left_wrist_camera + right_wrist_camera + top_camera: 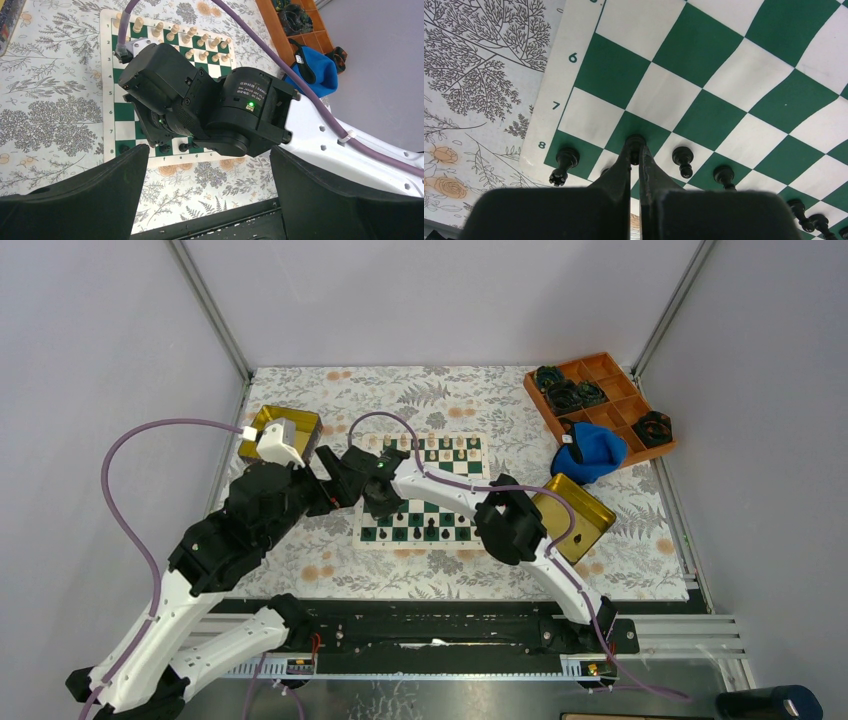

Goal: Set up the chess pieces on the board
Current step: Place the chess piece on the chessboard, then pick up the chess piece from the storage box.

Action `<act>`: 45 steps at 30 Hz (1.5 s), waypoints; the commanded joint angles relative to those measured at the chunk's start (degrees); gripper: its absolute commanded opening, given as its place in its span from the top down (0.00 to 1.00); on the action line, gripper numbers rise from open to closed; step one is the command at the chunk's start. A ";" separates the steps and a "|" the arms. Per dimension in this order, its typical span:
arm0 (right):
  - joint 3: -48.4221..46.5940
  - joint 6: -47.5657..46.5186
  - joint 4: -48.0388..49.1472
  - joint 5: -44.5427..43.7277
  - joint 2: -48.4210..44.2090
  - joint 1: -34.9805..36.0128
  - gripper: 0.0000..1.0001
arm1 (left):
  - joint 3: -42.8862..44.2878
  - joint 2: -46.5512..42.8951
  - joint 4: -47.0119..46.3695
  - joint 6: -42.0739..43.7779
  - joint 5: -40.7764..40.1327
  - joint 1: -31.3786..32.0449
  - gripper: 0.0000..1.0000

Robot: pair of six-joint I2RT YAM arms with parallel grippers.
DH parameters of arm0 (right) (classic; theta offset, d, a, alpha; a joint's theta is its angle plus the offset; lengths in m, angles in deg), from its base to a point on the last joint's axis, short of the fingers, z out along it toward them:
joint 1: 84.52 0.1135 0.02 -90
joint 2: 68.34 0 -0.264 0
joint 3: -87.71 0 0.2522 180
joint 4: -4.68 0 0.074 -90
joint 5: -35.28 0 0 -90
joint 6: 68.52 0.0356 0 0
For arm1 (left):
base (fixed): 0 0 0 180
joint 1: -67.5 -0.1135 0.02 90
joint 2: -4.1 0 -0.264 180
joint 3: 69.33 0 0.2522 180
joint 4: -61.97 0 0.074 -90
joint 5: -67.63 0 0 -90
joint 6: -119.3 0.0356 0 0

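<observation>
Your board [447, 512] lies flat in front of both arms. Its far two rows are filled with cream pieces [440, 448], and black ones stand along the near edge. The left gripper [207, 152] hangs off the board's left side, fingers spread wide and empty, so it is the farther hand. The right gripper [635, 154] is the one that matters. Its fingers are pressed together on a black piece [635, 142], which stands upright on a green square in the row marked 7, directly between the tips, long axis vertical. With neighbouring black pieces [683, 159] just beside it, I judge you should part the fingers only slightly and lift straight up.
</observation>
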 commanded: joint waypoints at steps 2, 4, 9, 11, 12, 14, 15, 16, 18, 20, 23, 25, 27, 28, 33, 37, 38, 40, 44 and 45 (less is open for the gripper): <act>2.10 -1.54 0.89 -0.56 -1.97 0.49 0.92 | -0.80 -0.30 -1.09 -0.68 0.65 0.01 0.01; 2.33 -1.67 1.30 -0.40 -2.23 0.45 0.81 | -0.75 -0.36 -1.06 -0.73 0.71 0.02 0.01; 1.61 -2.40 1.63 -0.13 -3.50 0.50 0.62 | -0.02 -0.04 -1.07 -0.49 0.56 0.02 0.01; 0.34 -2.56 0.91 -0.15 -3.60 0.50 0.60 | 0.57 0.18 -1.06 -0.26 0.57 0.02 0.01; -0.30 -2.65 0.60 -0.13 -3.80 0.45 0.60 | 0.90 0.32 -1.06 -0.10 0.58 0.02 0.01; -1.08 -2.81 0.32 -0.25 -4.43 0.45 0.60 | 1.70 0.79 -1.06 0.28 0.54 0.00 0.01; -1.46 -2.99 0.35 -0.36 -4.74 0.49 0.60 | 2.14 0.99 -1.06 0.55 0.39 0.02 0.01; -1.70 -3.09 0.62 -0.40 -5.18 0.49 0.60 | 2.63 1.31 -1.11 0.85 0.22 0.02 0.01; -2.26 -3.25 0.97 -0.54 -5.95 0.46 0.61 | 3.54 1.98 -1.13 1.47 -0.13 -0.02 0.01; -3.16 -3.34 0.89 -1.01 -6.42 0.29 0.61 | 4.19 2.60 -1.44 2.12 -0.49 0.01 0.01; -3.99 -3.28 0.90 -1.49 -7.08 -0.33 0.62 | 4.15 3.19 -2.71 2.83 -0.55 -0.02 0.01; -3.88 -3.24 0.96 -1.72 -7.75 -0.95 0.63 | 4.06 3.53 -3.46 3.08 -0.47 0.01 0.01; -2.90 -3.08 1.58 -2.28 -9.09 -1.62 0.64 | 4.15 4.01 -4.24 3.57 -0.38 0.02 0.01; -1.90 -2.77 2.18 -2.58 -9.85 -1.95 0.65 | 4.21 4.17 -4.57 3.95 -0.47 0.02 0.01; 5.94 -0.98 7.00 -5.22 -15.88 -5.64 0.68 | 4.11 5.35 -6.57 6.07 -1.41 0.02 0.01; 13.74 1.06 9.90 -8.46 -22.87 -10.68 0.67 | 2.69 7.43 -8.59 7.74 -0.41 0.02 0.01; 15.32 1.40 9.96 -9.74 -24.54 -12.02 0.67 | 2.33 8.25 -9.12 8.16 0.43 0.02 0.01; 18.58 2.03 10.12 -12.99 -28.68 -14.66 0.65 | 1.36 10.35 -10.31 8.97 2.21 0.02 0.01; 26.28 4.07 8.97 -19.18 -37.72 -20.10 0.61 | -0.14 14.74 -14.13 11.03 6.67 0.02 0.01; 28.55 4.67 8.70 -20.61 -40.26 -21.47 0.61 | -0.06 15.88 -14.91 11.71 7.58 0.10 0.01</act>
